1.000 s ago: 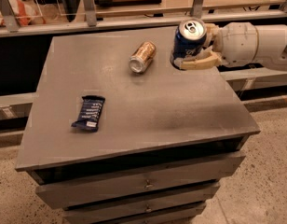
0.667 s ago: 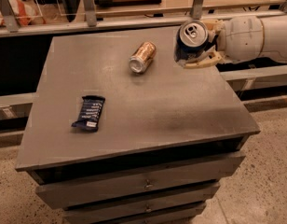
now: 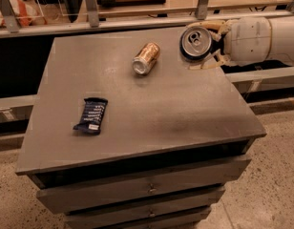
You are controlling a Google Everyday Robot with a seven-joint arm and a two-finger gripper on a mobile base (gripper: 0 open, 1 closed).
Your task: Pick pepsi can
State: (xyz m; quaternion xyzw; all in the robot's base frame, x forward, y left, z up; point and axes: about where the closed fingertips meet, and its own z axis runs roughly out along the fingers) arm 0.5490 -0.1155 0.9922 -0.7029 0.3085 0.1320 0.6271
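Gripper (image 3: 198,47) at the far right corner of the grey table (image 3: 185,113), clamped on the pepsi can (image 3: 195,42) with one finger above it and one below. The pepsi can is tilted so that its silver top and pull tab face the camera. From left to right: a flat dark blue snack wrapper (image 3: 91,115) lies near the left edge; a copper-coloured can (image 3: 146,58) lies on its side toward the far middle, well apart from the wrapper; then comes the held can; the white arm (image 3: 266,39) enters from the right. Drawers (image 3: 137,190) sit beneath the tabletop.
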